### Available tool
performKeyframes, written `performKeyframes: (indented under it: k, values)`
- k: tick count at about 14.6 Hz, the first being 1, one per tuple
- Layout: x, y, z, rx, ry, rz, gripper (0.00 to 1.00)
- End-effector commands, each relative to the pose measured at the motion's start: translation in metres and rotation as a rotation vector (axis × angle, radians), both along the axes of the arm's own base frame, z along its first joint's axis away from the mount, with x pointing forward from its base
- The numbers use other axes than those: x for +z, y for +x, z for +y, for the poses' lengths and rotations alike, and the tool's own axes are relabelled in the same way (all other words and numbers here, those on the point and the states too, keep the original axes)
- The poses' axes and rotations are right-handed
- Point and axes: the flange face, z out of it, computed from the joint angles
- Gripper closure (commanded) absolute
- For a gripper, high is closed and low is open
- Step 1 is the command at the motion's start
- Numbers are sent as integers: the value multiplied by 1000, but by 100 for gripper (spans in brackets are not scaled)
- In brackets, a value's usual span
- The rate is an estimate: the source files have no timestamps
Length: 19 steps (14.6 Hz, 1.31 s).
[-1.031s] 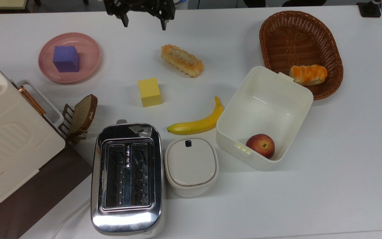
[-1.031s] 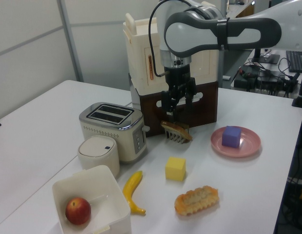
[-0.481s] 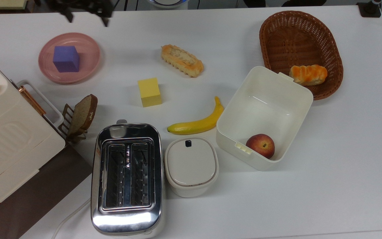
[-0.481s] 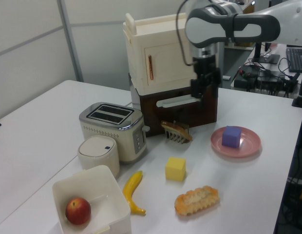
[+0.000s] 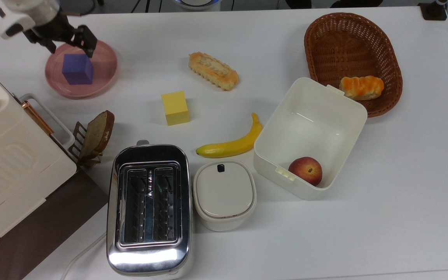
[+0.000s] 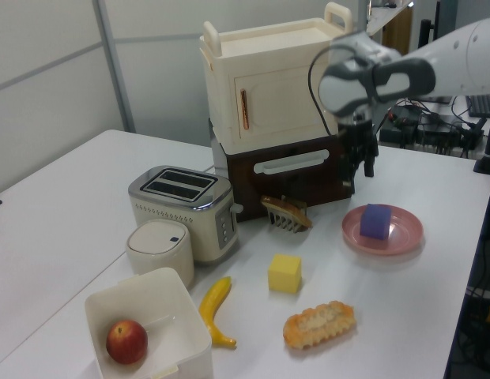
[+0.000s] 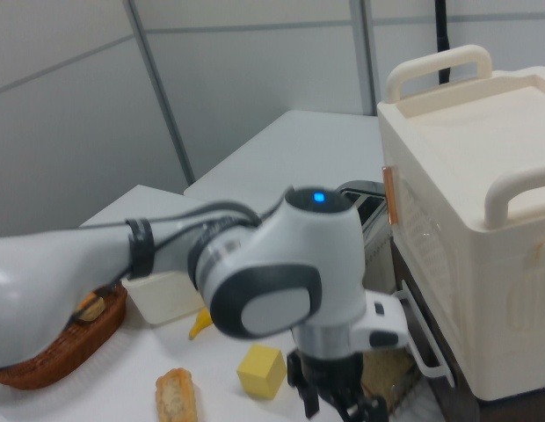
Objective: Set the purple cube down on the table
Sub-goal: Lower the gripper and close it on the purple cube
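Here the large flat white tabletop (image 5: pixel 247 39) carries everything, and the round pink plate (image 5: pixel 103 74) near the top view's upper left corner holds the small matte blue-violet cube (image 5: pixel 77 69), which sits upright and roughly central in the dish. The black two-finger gripper (image 5: pixel 70 44) hangs above the plate's far edge with its fingers spread apart and nothing between them. The step in hand is likely the approach to the grasp: it should do best to centre over the block, square the fingers to two opposite flat faces, and come straight down without striking the plate's raised rim. The cube shows plain, unmarked faces and crisp edges, similar in size to the yellow block (image 5: pixel 175 107) well apart on bare table.
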Motion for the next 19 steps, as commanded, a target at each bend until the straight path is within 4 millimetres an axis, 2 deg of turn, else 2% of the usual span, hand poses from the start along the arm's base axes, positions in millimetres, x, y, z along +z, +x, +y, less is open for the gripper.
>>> performKeyframes:
  k: [1,6,9,15,16,19]
  values:
    - [-46,-15,3,72,-50,11,0]
    - [-94,-9,2,217,-49,76,0]
    - [-105,-7,-2,272,-50,83,0]
    - [-96,-7,-3,270,-53,73,0]
    - [-90,-6,-3,269,-54,67,0]
    - [-44,-9,0,264,-42,34,0]
